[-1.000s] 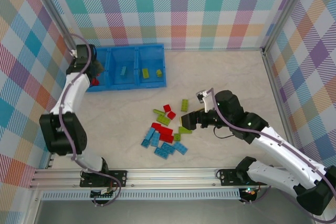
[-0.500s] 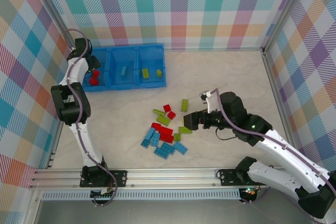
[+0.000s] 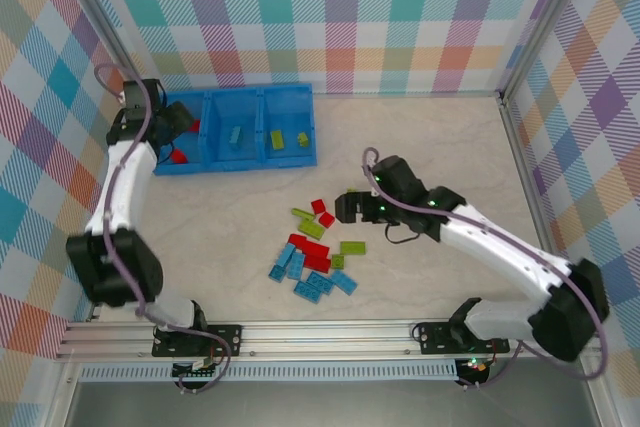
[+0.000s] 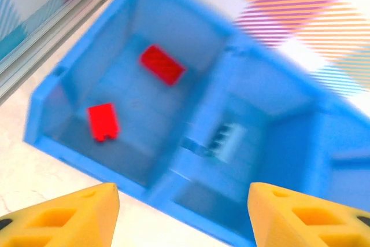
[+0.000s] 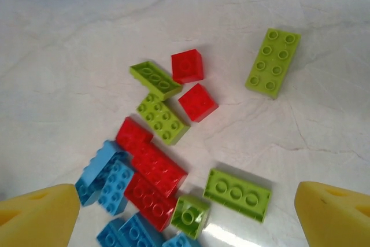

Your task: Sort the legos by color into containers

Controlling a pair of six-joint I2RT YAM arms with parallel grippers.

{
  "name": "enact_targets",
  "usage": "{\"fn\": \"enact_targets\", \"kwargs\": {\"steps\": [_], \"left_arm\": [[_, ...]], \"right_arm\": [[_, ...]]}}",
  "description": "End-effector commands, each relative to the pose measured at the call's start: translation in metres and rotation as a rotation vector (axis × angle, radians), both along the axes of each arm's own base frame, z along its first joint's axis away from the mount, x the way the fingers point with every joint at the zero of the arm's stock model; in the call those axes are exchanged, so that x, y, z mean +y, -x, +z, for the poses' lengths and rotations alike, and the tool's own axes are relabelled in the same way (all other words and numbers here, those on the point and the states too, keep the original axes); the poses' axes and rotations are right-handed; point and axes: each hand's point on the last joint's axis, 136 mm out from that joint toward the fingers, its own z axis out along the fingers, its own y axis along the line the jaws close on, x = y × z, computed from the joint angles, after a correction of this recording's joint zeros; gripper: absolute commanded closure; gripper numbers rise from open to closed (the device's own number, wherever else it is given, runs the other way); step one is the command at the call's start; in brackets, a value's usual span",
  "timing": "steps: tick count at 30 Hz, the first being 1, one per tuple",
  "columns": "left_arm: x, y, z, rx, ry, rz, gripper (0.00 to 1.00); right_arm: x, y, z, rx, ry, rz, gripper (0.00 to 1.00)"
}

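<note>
Though hanging at the left end of the containers (image 3: 240, 161), holds nothing with the left end effector (image 4: 182, 212), pads spread apart. Looks down into the leftmost bin (image 4: 52, 108), with two red legos (image 4: 163, 65) lying inside. In the middle bin a blue lego (image 3: 235, 134), in the right bin green legos (image 3: 277, 139). Hovers with the right end effector (image 5: 186, 212) above the loose pile (image 5: 153, 169) of red, green and blue legos in the middle of the counter (image 3: 430, 137), pads wide apart too, gripping nothing, touching none.

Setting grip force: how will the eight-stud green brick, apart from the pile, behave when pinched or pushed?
The eight-stud green brick looks like rigid plastic, so probably won't flex. Lying flat, studs up, it should slide, not roll or tip. Smooth sides may slip.
</note>
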Motion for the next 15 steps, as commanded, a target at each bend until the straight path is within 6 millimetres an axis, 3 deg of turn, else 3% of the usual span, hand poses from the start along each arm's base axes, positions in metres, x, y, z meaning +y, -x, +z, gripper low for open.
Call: {"fn": "enact_targets", "kwargs": {"steps": [1, 3, 6, 11, 15], "left_arm": [[-0.077, 0.041, 0.048, -0.118, -0.075, -0.257, 0.39], [-0.126, 0.073, 0.061, -0.17, -0.144, -0.474, 0.39], [-0.181, 0.126, 0.065, -0.214, -0.23, -0.772, 0.39], [-0.211, 0.192, 0.032, -0.175, -0.369, -1.064, 0.37], [-0.226, 0.226, -0.006, -0.178, -0.369, -1.236, 0.31]], "right_arm": [[0.001, -0.03, -0.012, -0.019, 0.085, -0.064, 0.07], [-0.006, -0.052, -0.027, 0.011, 0.156, -0.147, 0.09], [-0.008, -0.077, -0.046, 0.033, 0.205, -0.214, 0.1], [0.003, -0.104, -0.076, 0.071, 0.207, -0.234, 0.12], [0.009, -0.119, -0.107, 0.128, 0.212, -0.241, 0.2]]}}
